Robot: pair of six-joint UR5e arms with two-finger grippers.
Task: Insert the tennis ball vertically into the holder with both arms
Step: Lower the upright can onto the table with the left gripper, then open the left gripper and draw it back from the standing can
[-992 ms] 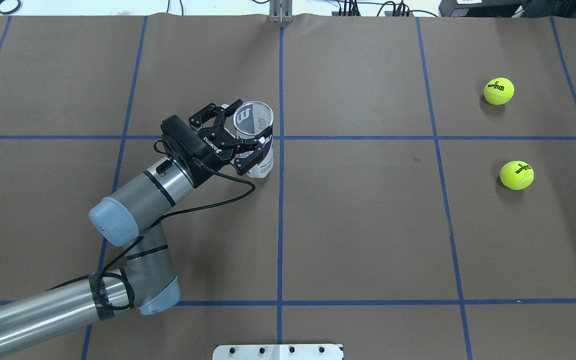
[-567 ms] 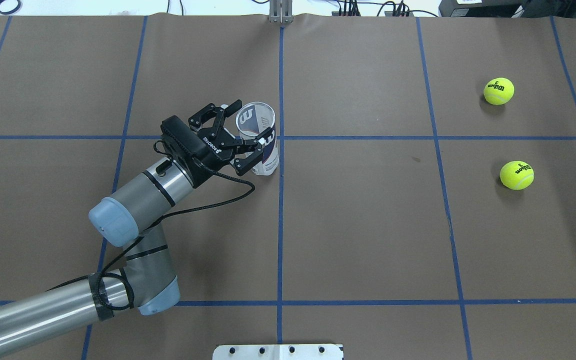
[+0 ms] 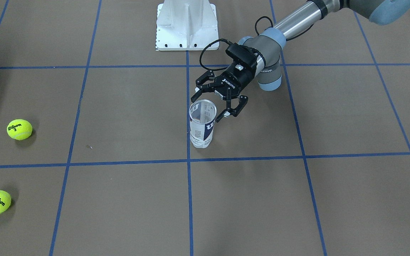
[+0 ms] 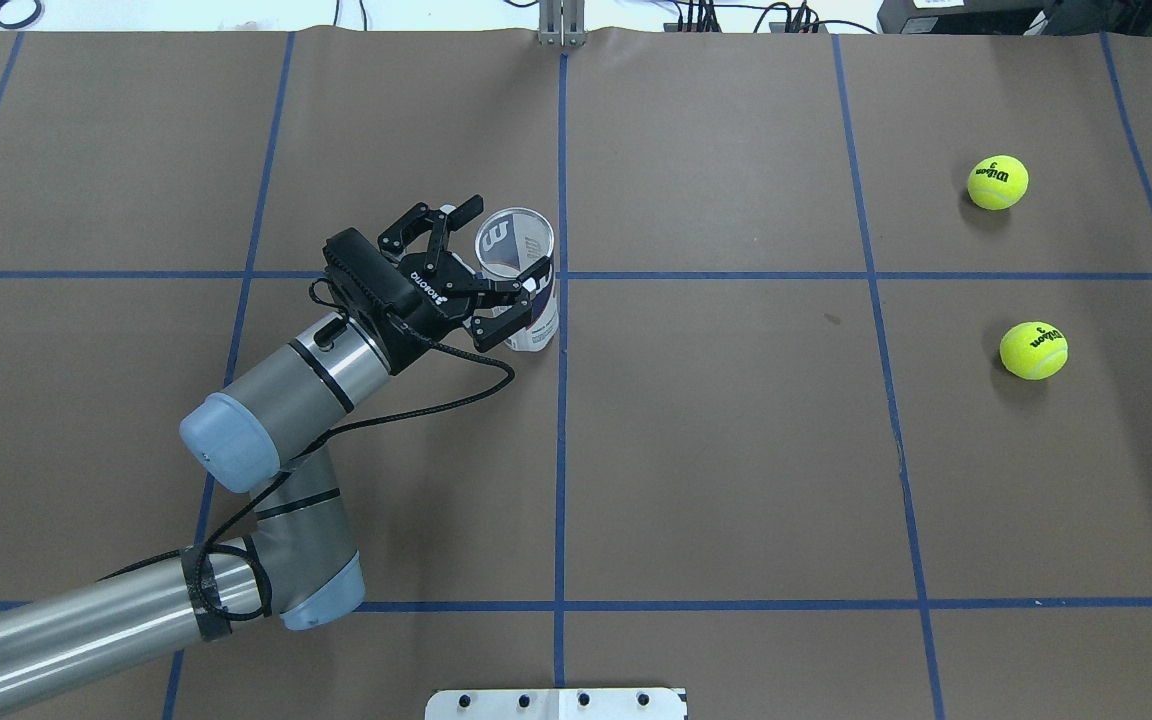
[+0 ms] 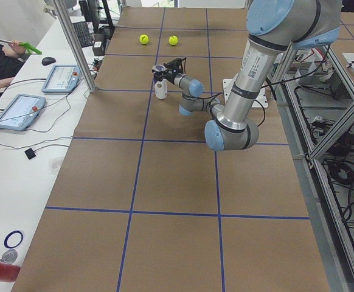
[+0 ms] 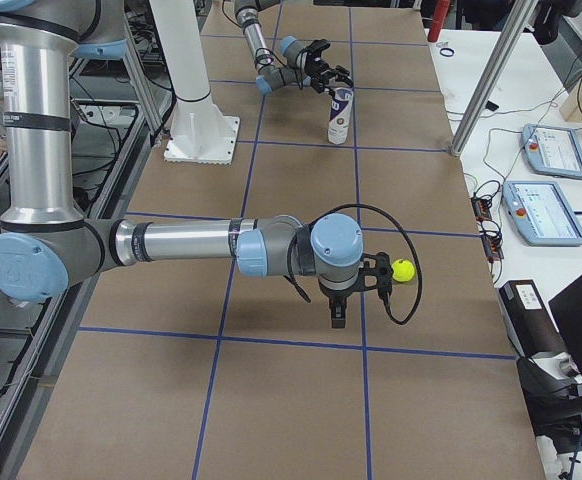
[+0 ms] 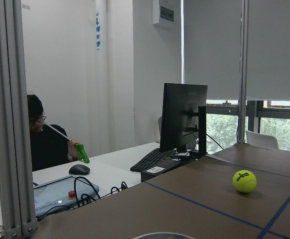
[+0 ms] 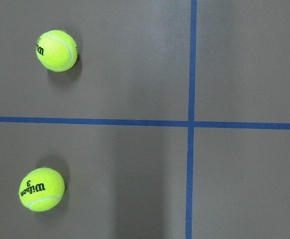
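The holder (image 4: 521, 290), a clear can with a navy-and-white label, stands upright just left of the table's centre line; it also shows in the front view (image 3: 202, 124). My left gripper (image 4: 508, 238) is open, one finger on each side of the can's upper part (image 3: 207, 109). Two yellow tennis balls (image 4: 998, 182) (image 4: 1033, 350) lie far right on the table. The right wrist view looks straight down on both balls (image 8: 57, 50) (image 8: 41, 189) from high up, with no fingers in it. My right gripper (image 6: 351, 295) shows only in the exterior right view; it is open.
The white robot base plate (image 3: 187, 25) sits at the table's near edge. Blue tape lines cross the brown table cover (image 4: 736, 450). An operator (image 7: 45, 149), tablets (image 5: 61, 78) and an aluminium post (image 5: 73, 42) stand along the far side.
The can's top has shifted slightly to the right and the can stands a little straighter. My left gripper has opened wider around it and barely moved.
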